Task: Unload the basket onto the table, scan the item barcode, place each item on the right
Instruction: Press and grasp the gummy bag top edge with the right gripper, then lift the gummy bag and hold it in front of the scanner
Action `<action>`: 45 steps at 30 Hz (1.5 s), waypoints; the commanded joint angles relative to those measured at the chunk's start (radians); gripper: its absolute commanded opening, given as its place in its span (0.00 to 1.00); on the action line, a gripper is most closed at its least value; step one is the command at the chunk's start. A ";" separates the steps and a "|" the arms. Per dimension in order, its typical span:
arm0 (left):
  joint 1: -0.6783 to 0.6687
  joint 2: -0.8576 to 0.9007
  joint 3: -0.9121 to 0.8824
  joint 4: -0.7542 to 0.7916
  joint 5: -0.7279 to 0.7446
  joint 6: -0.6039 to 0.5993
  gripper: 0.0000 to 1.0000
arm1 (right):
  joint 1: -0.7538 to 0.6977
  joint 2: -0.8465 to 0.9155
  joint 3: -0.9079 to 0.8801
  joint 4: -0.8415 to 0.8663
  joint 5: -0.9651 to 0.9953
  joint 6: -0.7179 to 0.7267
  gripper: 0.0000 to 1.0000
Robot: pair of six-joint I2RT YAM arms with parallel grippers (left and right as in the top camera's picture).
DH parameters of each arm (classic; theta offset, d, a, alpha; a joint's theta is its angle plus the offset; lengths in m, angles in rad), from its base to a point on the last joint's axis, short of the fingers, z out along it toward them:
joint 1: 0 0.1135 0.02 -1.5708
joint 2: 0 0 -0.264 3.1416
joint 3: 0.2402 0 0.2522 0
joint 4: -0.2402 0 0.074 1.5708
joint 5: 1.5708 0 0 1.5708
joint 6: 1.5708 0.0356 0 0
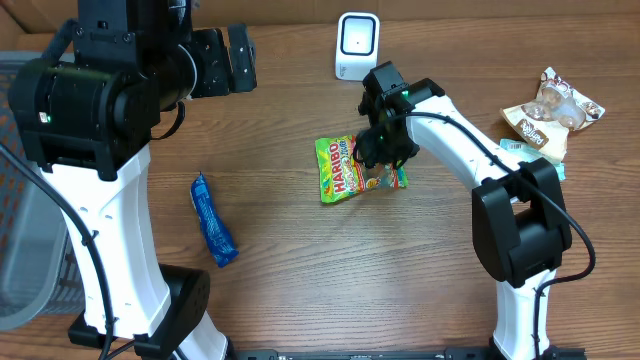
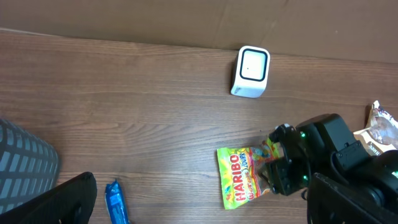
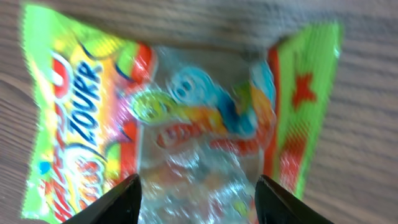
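Overhead view: the surface carries everything. My right arm reaches to its centre and my left arm is held high at the far left.

Step in hand, by my judgement: pick-up of the item, ahead of presenting it to the scanner.

1. Left gripper: jaws fully apart, nothing between them, well apart from the item. It takes no part in this step.
2. Right gripper: positioned directly over the right end of the Haribo bag. In the right wrist view the fingers stand partly apart, one on each side of the bag's clear window. Nothing is clamped. I cannot tell whether the fingertips touch the film.
3. Haribo bag: lies flat on the surface with its printed face up, the left end clear of my gripper.
4. Scanner: stands upright near the far edge, apart from the bag and beyond it.

No barcode shows on the upper face, so I judge it is underneath.

Next move calls for:
- closing on a fold of the thin, slack film;
- lifting without letting the bag slip;
- turning the hidden face toward the scanner window.
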 commanded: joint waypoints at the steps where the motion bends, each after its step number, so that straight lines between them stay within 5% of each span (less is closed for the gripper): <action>1: -0.002 -0.002 0.001 0.002 -0.005 -0.002 1.00 | -0.005 0.003 -0.058 0.043 -0.038 0.019 0.60; 11: -0.002 -0.002 0.001 0.002 -0.005 -0.002 1.00 | -0.005 0.005 -0.219 0.247 0.113 0.014 0.57; 14: -0.002 -0.002 0.001 0.002 -0.005 -0.002 1.00 | -0.006 0.005 -0.232 0.246 0.132 0.013 0.30; 19: -0.002 -0.002 0.001 0.002 -0.005 -0.002 1.00 | -0.006 0.004 -0.230 0.245 0.131 0.013 0.04; 33: -0.002 -0.002 0.001 0.002 -0.005 -0.002 1.00 | -0.006 -0.030 0.132 0.034 0.132 0.013 0.04; 45: -0.002 -0.002 0.001 0.002 -0.005 -0.002 1.00 | -0.005 -0.030 0.282 0.216 0.232 0.045 0.04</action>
